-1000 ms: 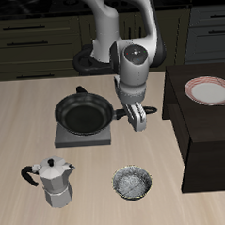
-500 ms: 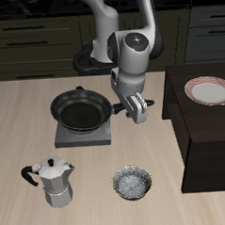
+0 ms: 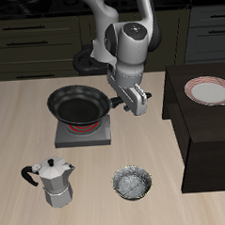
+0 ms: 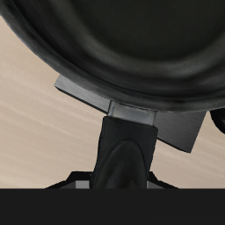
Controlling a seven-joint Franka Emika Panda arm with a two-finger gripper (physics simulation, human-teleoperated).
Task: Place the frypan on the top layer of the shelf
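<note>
The frypan (image 3: 78, 104), round and black, hangs tilted just above the grey burner plate (image 3: 86, 134), whose red rings show under its rim. My gripper (image 3: 129, 102) is shut on the frypan's long handle, at the side of the pan nearer the shelf. The shelf (image 3: 208, 137) is the big dark block at the table's edge, its flat top beyond the gripper. In the wrist view the frypan (image 4: 141, 44) fills most of the picture, its handle (image 4: 128, 145) runs toward the camera, and a corner of the burner plate (image 4: 83, 90) shows beneath.
A red-rimmed white plate (image 3: 208, 91) lies on the shelf's top. A silvery moka pot (image 3: 55, 181) and a small metal bowl (image 3: 133, 183) stand near the table's front edge. Dark drawer cabinets (image 3: 34, 39) line the back.
The gripper has risen with the frypan. The pan has come off the burner plate and tilted, uncovering the red rings.
</note>
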